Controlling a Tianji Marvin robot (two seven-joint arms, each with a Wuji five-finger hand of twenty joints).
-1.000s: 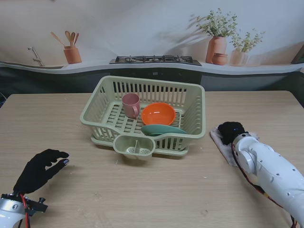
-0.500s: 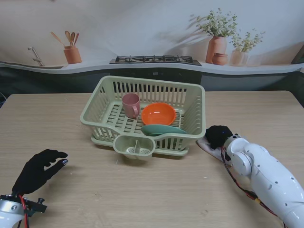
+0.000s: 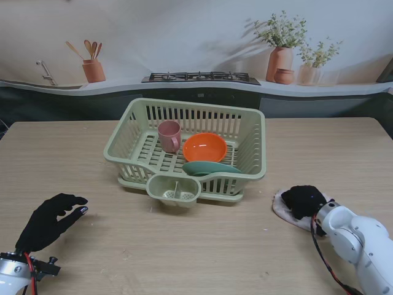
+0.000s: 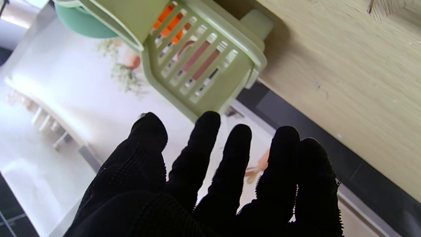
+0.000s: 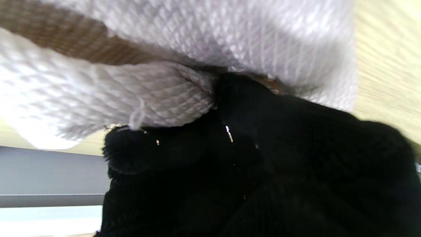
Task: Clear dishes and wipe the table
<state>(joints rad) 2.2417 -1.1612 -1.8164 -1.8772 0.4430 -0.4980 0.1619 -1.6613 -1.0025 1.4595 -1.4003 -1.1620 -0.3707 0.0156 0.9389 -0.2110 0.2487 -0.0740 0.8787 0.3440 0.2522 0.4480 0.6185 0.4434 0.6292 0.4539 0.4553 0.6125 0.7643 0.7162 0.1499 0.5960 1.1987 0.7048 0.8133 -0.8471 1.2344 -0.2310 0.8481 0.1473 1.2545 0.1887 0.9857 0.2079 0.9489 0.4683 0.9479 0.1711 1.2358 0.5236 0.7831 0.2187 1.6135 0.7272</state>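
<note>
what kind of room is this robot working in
Probably a mock kitchen: the stove, the sink tap and the potted plants seem printed on a backdrop. A real dish rack holding a cup stands on the wooden table.

The dish rack (image 3: 187,147) sits at the table's (image 3: 184,246) centre, toward twelve o'clock. Inside it, the cup (image 3: 169,136) stands at eleven o'clock, the bowl (image 3: 204,147) at the centre, and the plate (image 3: 210,168) at five o'clock against the near wall. The cutlery holder (image 3: 174,190) hangs at the rack's six o'clock. The cloth (image 3: 288,208) lies on the table at the rack's four o'clock, under the right hand (image 3: 303,201). The left hand (image 3: 50,220) is at the rack's eight o'clock.
</note>
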